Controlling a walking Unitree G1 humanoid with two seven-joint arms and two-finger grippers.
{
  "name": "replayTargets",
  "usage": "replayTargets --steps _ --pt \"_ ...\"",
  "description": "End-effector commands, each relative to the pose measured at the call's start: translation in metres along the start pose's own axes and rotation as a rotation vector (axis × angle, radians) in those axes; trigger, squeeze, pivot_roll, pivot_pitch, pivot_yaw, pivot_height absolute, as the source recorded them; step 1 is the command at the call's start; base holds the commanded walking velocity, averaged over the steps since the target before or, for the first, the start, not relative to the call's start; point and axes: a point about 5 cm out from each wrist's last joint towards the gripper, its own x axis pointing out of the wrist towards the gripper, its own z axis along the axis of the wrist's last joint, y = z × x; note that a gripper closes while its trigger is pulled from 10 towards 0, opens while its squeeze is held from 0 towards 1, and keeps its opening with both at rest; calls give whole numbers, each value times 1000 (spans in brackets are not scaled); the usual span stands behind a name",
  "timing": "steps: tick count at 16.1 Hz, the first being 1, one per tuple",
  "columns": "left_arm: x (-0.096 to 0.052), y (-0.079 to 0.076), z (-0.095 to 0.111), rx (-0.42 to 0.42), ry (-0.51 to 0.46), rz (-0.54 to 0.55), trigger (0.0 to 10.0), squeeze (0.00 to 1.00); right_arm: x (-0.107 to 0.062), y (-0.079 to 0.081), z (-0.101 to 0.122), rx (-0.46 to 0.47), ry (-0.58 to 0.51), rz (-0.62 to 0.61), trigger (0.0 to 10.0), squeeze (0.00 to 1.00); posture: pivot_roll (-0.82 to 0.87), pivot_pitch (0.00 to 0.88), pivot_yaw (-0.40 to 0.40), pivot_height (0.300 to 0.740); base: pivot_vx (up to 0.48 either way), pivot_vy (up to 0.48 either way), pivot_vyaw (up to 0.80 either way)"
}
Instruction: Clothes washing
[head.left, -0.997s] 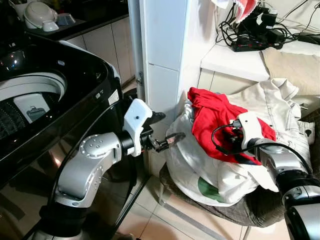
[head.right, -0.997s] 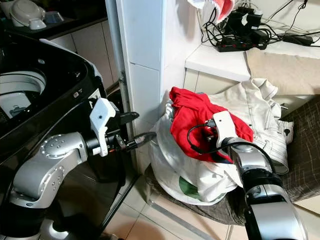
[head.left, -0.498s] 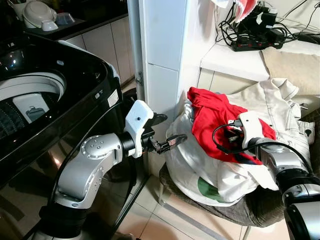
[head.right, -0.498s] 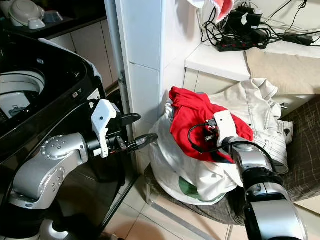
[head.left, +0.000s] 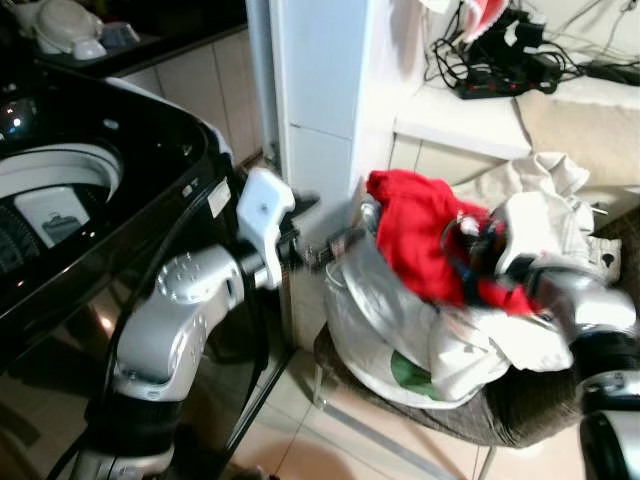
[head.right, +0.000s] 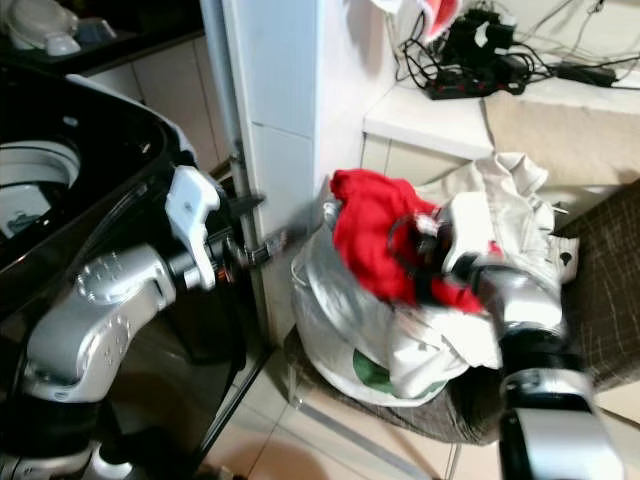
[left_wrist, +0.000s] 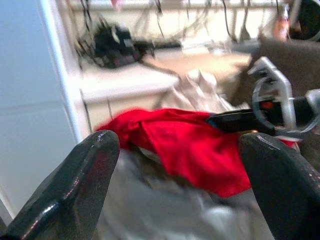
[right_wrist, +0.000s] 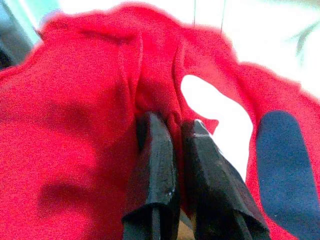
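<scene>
A red garment (head.left: 420, 235) lies on top of a full white bag (head.left: 380, 310) on a chair. My right gripper (right_wrist: 172, 122) is shut on a fold of the red garment (right_wrist: 75, 125), and its fingertips are buried in the cloth (head.right: 400, 250). My left gripper (head.left: 322, 225) stands open beside the bag's left edge, with nothing between its fingers (left_wrist: 75, 190); it points at the red garment (left_wrist: 190, 145). The black top-loading washing machine (head.left: 150, 150) stands at the left with its drum (head.left: 60, 190) open.
A cream jacket (head.left: 545, 175) lies behind the bag on the chair (head.left: 520, 410). A white pillar (head.left: 320, 100) stands between washer and chair. A power strip with tangled cables (head.left: 500, 60) sits on the ledge behind. Tiled floor (head.left: 340, 440) lies below.
The views have shifted and blurred, so the camera moved. My right wrist has risen slightly, and the red garment is bunched higher. The left gripper keeps about the same place.
</scene>
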Motion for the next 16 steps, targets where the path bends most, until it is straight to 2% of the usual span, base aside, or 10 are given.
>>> replayTargets --steps 1,4,5,6,9,10,13,14,15,16 --pt "2 5 11 15 -58 31 10000 0 -7 6 31 -7 -108 61 0 0 -37 0 19 740 0 0 0" --pt "12 6 47 65 -207 38 10000 0 -36 15 74 -112 -189 138 0 0 -45 0 19 740 0 0 0" --pt "16 4 63 60 -266 14 10000 1000 -43 23 88 -151 -217 188 0 0 -47 0 18 740 0 0 0" --pt "20 -1 78 48 -318 -39 10000 1000 -48 35 100 -165 -248 248 0 0 -53 0 16 740 0 0 0" --pt "32 -11 95 60 -363 -118 10000 1000 -55 60 116 -144 -313 360 0 0 -50 0 11 740 0 0 0" --pt "41 -18 96 44 -370 -149 10000 1000 -58 76 129 -78 -389 453 0 0 -55 0 13 740 0 0 0" --pt "53 -23 86 4 -353 -156 10000 1000 -70 99 148 64 -527 636 0 0 -63 0 18 740 0 0 0" --pt "53 -23 85 -8 -356 -152 10000 1000 -72 101 150 75 -538 654 0 0 -63 0 18 740 0 0 0" --pt "53 -19 81 -7 -349 -141 10000 0 -81 108 153 113 -583 756 0 0 -64 0 12 740 0 0 0" --pt "52 -18 80 10 -341 -138 10000 0 -84 110 153 109 -585 779 0 0 -63 0 10 740 0 0 0"
